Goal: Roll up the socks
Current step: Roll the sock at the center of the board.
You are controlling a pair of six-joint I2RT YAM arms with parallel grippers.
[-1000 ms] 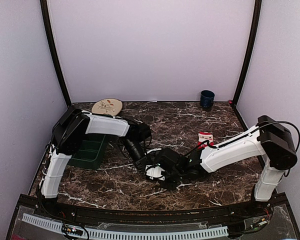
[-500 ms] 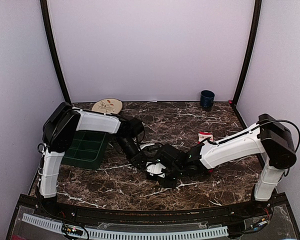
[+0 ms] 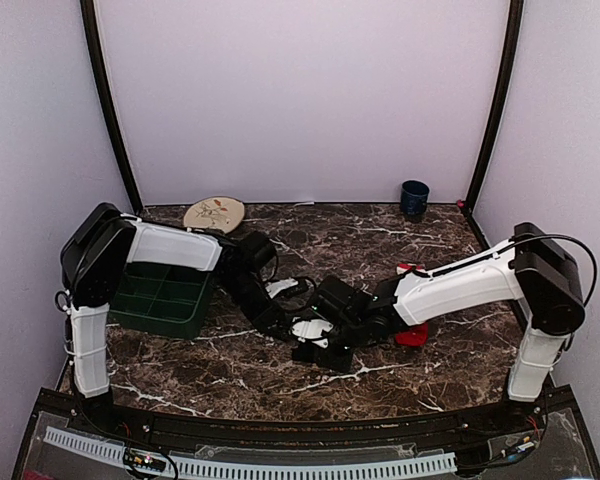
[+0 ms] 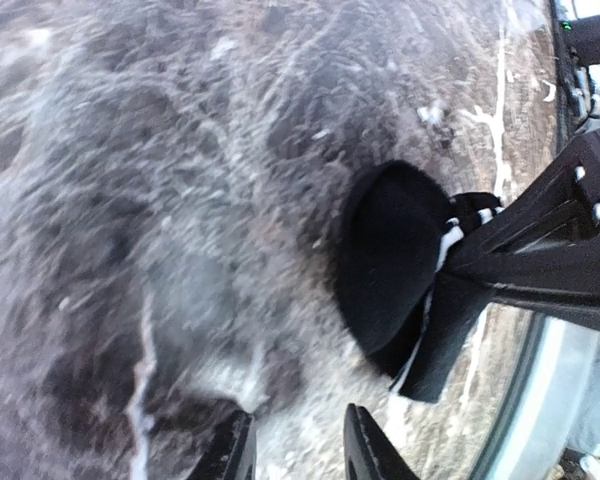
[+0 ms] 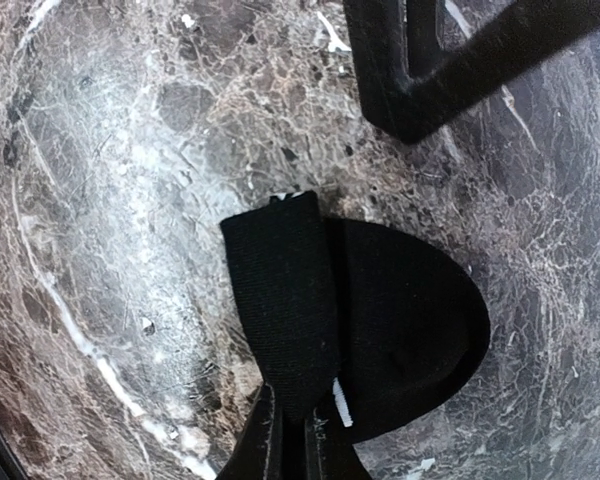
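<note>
I have my right arm stretched low across to the left, its gripper (image 5: 295, 425) pinched shut on the folded black sock (image 5: 405, 310), which lies just ahead of my left gripper (image 4: 298, 450), jaws part-open and empty.

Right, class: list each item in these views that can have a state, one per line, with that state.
left gripper: open, empty
right gripper: shut on the black sock
black sock: folded over, pinched at one end
red sock: lying down, partly hidden by the right arm
blue cup: upright
</note>
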